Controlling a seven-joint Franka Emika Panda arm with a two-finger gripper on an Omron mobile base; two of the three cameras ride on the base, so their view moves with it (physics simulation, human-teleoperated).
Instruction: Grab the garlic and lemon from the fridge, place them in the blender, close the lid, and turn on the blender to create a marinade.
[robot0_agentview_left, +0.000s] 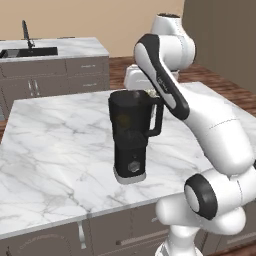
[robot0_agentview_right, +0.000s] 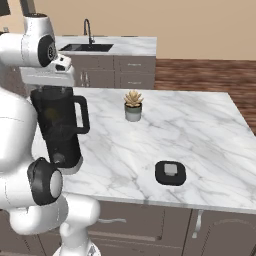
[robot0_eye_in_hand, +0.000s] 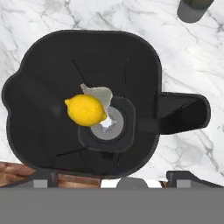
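Already the lemon (robot0_eye_in_hand: 85, 110) is dropping through the blender (robot0_agentview_left: 131, 135), above the pale garlic (robot0_eye_in_hand: 101, 94) half hidden beneath it, so what needs handling now is probably the lid (robot0_agentview_right: 170, 173). It sits flat on the marble counter (robot0_agentview_right: 210, 150), well apart from the blender and nearer the front edge than the small potted plant (robot0_agentview_right: 133, 105). It looks like a light, rigid cap with smooth sides that could slip; gripping the raised grey knob in the centre seems safest, since it offers something to pinch. The gripper hangs over the open jar, looking straight down into it, jaws spread wide and holding nothing. The jar's side handle (robot0_eye_in_hand: 181, 111) points toward the plant.
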